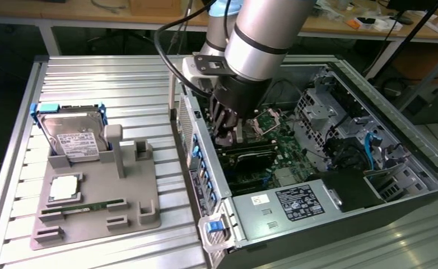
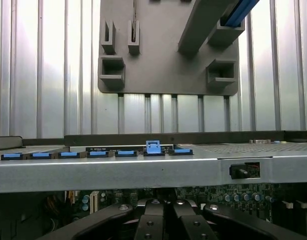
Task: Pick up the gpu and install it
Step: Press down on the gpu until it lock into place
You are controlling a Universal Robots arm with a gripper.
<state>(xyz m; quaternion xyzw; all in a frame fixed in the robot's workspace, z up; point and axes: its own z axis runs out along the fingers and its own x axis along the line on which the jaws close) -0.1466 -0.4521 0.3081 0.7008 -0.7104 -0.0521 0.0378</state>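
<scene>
Gripper: fingers pressed together (image 1: 229, 134), down inside the open computer case (image 1: 398, 185) over the motherboard (image 1: 279, 147).
GPU: I can't make it out clearly; whether it's seated is unclear.
Parts holder (image 1: 92, 216): hard drive (image 1: 73, 140) in its stand.

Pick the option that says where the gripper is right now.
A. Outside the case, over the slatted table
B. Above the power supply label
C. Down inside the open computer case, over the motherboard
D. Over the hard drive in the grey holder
C: in the exterior view the gripper reaches down inside the open computer case, just above the motherboard, apart from the hard drive in the grey holder.
</scene>
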